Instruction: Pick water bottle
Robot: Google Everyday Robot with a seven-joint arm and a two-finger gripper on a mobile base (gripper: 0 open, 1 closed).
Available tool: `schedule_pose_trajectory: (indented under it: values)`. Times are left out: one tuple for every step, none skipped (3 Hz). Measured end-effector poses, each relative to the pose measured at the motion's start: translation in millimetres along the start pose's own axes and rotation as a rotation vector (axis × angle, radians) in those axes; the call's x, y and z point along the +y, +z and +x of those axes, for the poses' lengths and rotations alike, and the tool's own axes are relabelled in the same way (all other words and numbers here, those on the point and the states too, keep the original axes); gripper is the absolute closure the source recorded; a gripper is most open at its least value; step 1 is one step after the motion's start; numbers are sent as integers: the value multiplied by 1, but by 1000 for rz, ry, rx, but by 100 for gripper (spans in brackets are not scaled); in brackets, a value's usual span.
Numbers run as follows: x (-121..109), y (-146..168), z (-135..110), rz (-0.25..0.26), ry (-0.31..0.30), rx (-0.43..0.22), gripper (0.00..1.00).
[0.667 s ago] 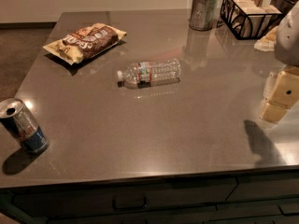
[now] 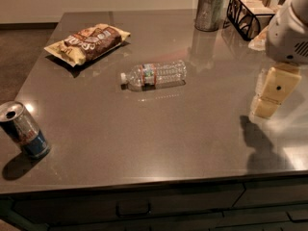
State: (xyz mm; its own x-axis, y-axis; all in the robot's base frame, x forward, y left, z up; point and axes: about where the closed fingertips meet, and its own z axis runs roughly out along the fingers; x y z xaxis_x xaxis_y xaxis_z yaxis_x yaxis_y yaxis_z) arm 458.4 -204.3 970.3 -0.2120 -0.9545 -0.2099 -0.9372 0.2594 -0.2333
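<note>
The water bottle (image 2: 155,74) lies on its side near the middle of the grey countertop (image 2: 144,138), white cap pointing left, label near the neck. My gripper (image 2: 267,99) hangs at the right edge of the view, above the counter's right side, well to the right of the bottle and apart from it. It holds nothing that I can see.
A blue-and-silver drink can (image 2: 22,129) stands at the front left. A snack bag (image 2: 87,41) lies at the back left. A metal cup (image 2: 210,8) and a black wire basket (image 2: 250,11) stand at the back right. The counter's front edge is close below.
The gripper has shifted slightly left at the right edge. The bottle and the other things have not moved.
</note>
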Motion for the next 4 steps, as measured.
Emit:
schedule_pose_trajectory:
  values:
    - [-24,27,-26,-19,-23,-13,0]
    - [-49,58,-56,-37,-45,-41,0]
    - [-66,88,-91,-55,-86,-71,0]
    - [-83,114,-123,-76,-148,-69,0]
